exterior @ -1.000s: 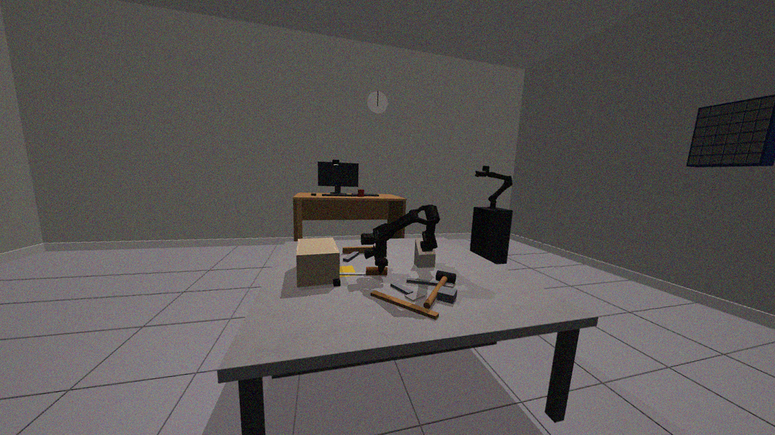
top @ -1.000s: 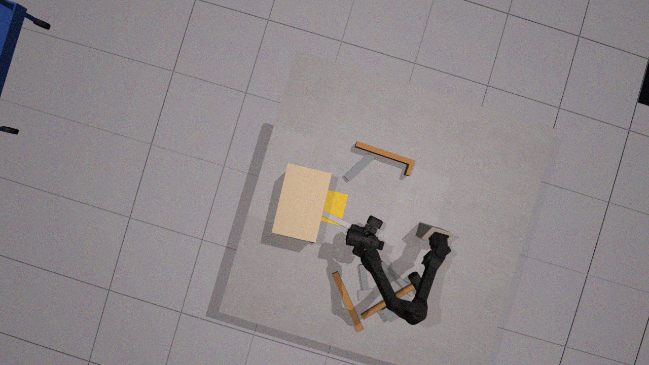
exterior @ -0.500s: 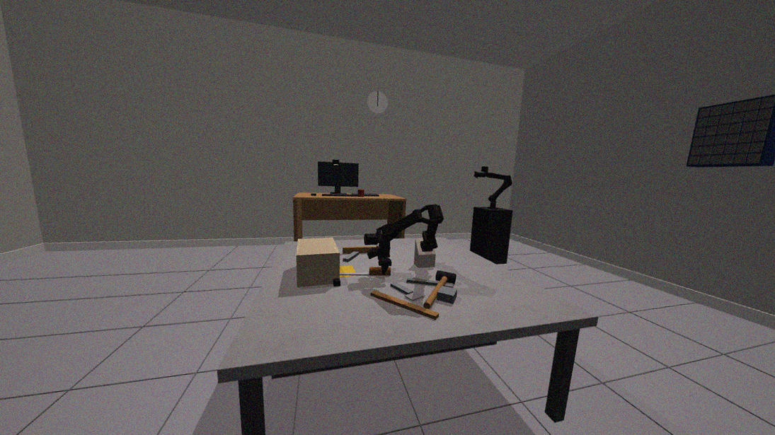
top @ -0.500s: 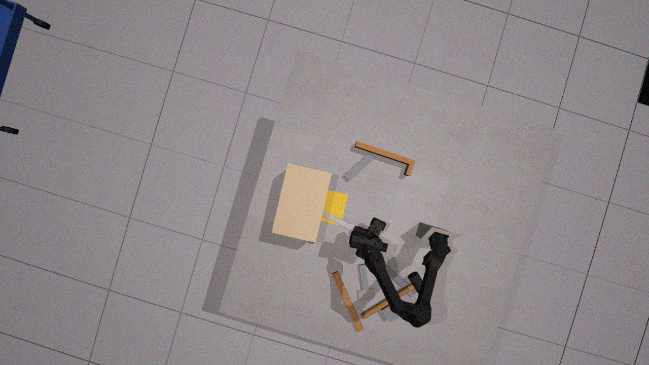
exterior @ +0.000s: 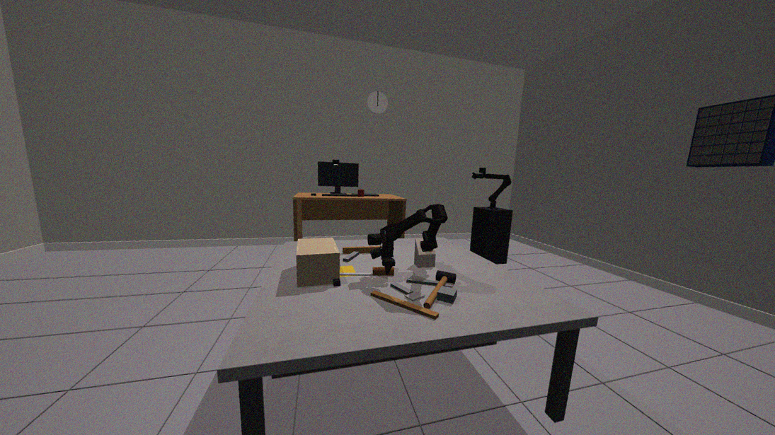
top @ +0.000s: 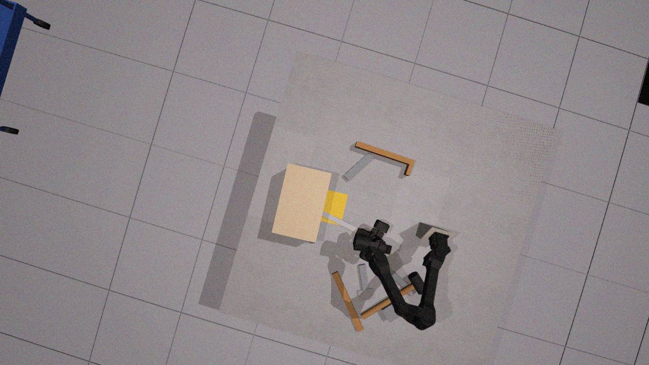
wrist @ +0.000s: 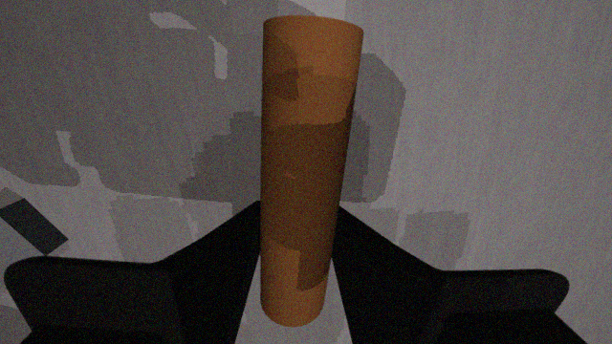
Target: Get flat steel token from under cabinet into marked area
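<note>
My gripper (exterior: 388, 271) (wrist: 296, 210) is shut on the round orange handle (wrist: 308, 96) (exterior: 378, 271) of a tool, low over the table in front of the cabinet. The tool's thin pale blade (top: 342, 221) runs from the handle across the lower part of the yellow marked area (top: 337, 204) (exterior: 348, 269) to the front edge of the beige cabinet (top: 301, 203) (exterior: 317, 262). The blade's far end is hidden at or under the cabinet. The steel token cannot be made out in any view. In the overhead view the arm hides the fingers and the handle.
An orange L-shaped stick (top: 383, 152) and a grey bar (top: 358, 168) lie beyond the marked area. On the near side lie an orange bar (top: 348, 301) (exterior: 404, 305), a black-headed mallet (top: 388, 301) (exterior: 436, 291) and a dark grey block (exterior: 447, 296). A small black piece (exterior: 336, 282) is at the cabinet's corner.
</note>
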You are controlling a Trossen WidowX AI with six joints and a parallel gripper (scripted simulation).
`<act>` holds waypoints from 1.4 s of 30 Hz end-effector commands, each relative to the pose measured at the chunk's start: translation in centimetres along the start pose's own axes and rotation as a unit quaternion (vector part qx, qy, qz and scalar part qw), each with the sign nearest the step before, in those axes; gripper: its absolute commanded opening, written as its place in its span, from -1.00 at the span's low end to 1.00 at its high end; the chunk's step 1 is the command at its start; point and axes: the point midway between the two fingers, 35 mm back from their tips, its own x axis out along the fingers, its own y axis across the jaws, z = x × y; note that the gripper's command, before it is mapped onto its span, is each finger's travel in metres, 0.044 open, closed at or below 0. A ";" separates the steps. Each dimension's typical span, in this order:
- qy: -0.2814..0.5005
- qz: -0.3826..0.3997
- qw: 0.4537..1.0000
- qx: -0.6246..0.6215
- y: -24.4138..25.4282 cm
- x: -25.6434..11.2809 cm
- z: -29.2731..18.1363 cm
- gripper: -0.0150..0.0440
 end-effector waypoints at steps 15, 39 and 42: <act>0.003 -0.001 1.000 0.004 0.1 0.1 -2.6 -0.49; 0.001 0.000 1.000 0.004 0.9 -0.2 -3.5 -0.49; 0.002 0.000 1.000 0.005 1.2 -0.2 -3.6 -0.49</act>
